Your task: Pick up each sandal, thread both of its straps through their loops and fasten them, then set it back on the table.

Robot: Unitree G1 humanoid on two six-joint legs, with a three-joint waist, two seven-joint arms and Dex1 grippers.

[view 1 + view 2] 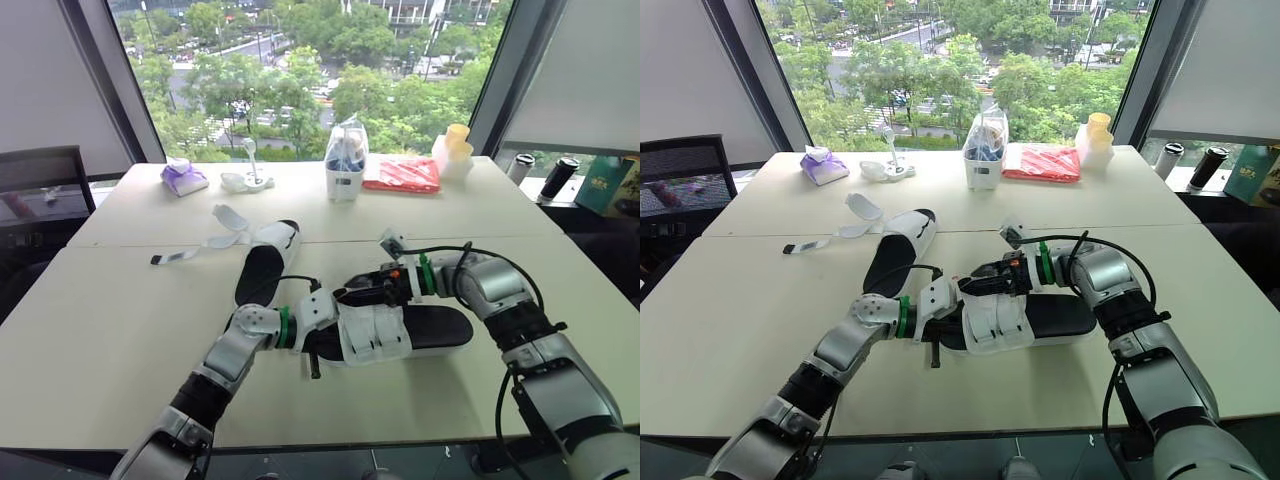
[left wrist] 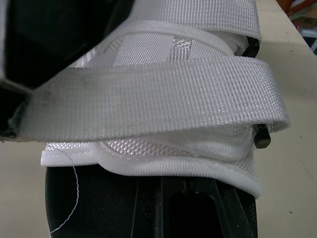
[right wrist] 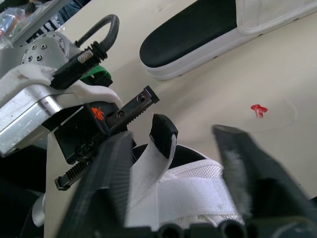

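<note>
Two black-soled, white-strapped sandals on the beige table (image 1: 120, 330): near sandal (image 1: 430, 328) lay centre-front between both grippers, far sandal (image 1: 265, 262) behind it. Right gripper (image 1: 366, 292) jaws stood wide around a white woven strap (image 3: 148, 183); left gripper (image 1: 315, 350): can't tell.

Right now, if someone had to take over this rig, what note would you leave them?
The left gripper is at the strap end of the near sandal.
The right gripper has its jaws apart, astride one strap of that sandal.
The near sandal lies on the table, one strap looking slack; fastening not confirmed.
The far sandal lies behind it, its loose straps splayed open, unfastened.
Left to do: finish the near one, then the far one.
</note>
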